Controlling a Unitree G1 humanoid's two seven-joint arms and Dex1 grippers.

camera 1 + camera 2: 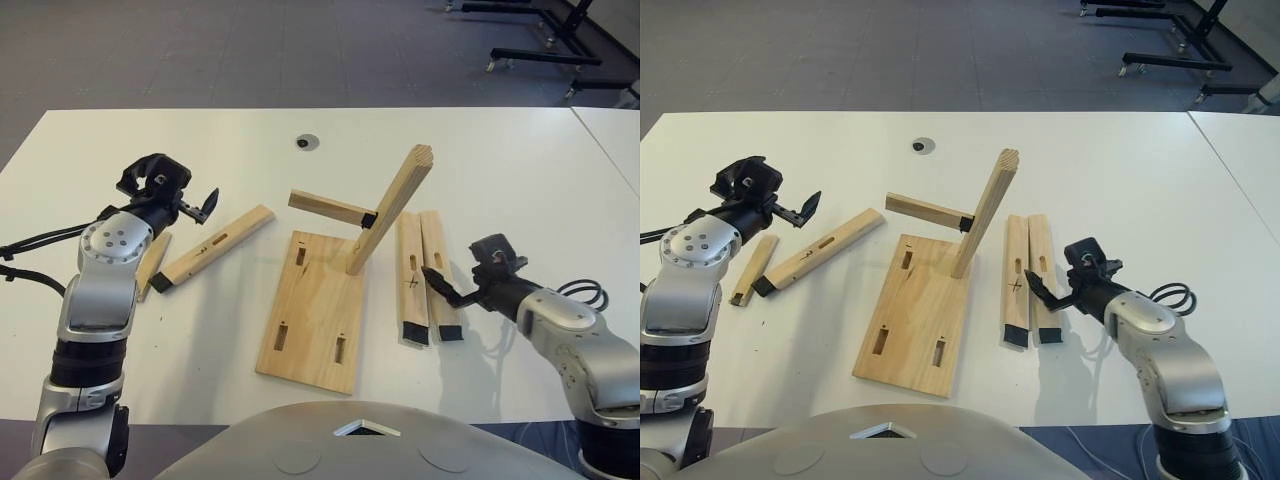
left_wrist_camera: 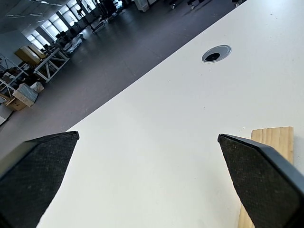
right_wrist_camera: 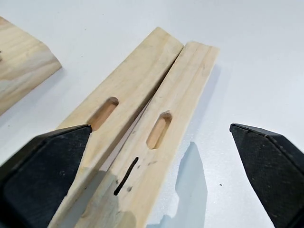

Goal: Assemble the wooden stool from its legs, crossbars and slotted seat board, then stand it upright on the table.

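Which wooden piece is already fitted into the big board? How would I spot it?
Find the white table and the flat seat board lying in its middle. From the board's far right corner one leg rises at a tilt, with a short crossbar jutting from its side. It alone stands up; the other legs lie flat.

Left arm (image 1: 98,290) is up on the left of the seat board (image 1: 315,320), elbow bent, its left gripper (image 2: 148,137) spread wide with nothing in it. Right arm (image 1: 575,335) sits low off the board's right side, right gripper (image 3: 160,127) gaping and aimed toward it.
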